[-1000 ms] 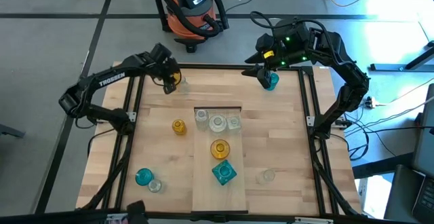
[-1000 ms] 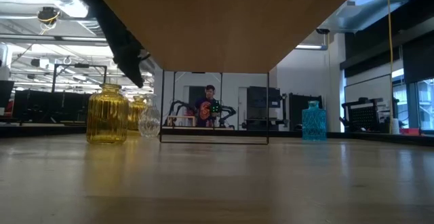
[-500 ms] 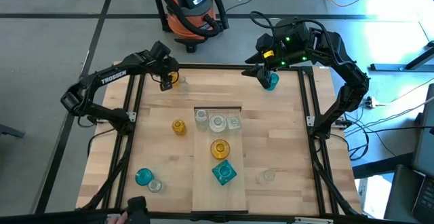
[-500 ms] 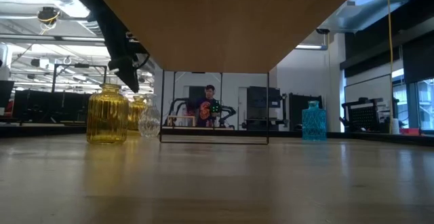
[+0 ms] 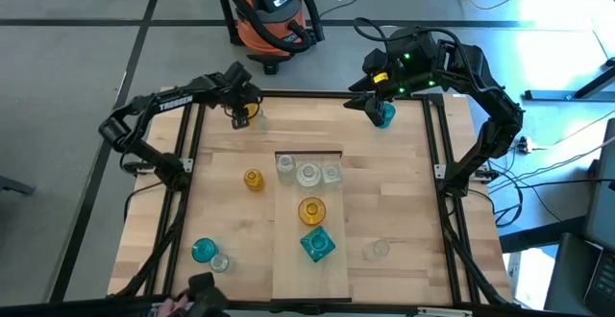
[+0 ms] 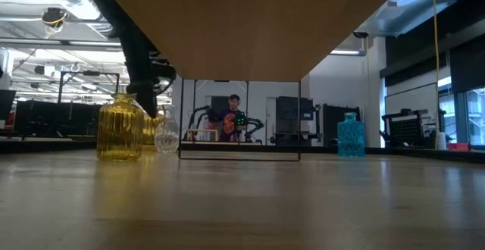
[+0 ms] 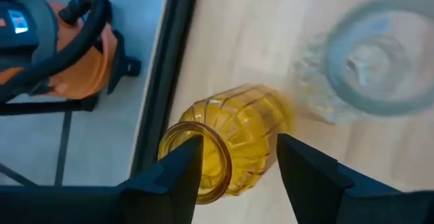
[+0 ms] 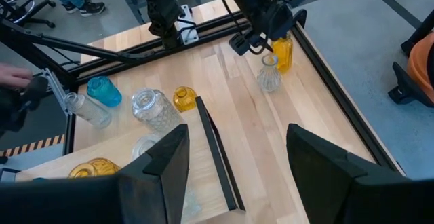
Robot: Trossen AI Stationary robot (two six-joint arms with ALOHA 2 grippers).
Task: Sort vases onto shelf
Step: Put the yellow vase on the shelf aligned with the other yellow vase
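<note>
Reading TROSSEN, the left arm [image 5: 178,101] lettering faces upward.

Left gripper [image 5: 240,115] over an amber vase [image 5: 247,112] at the table's far left corner. Right gripper [image 5: 377,109] at a teal vase [image 5: 383,115] by the far right edge. Five vases lined along the shelf [image 5: 288,259].

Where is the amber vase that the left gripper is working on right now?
In the high view the amber vase stands at the table's far left corner, between the left gripper fingers, beside a clear vase, well away from the shelf.
</note>
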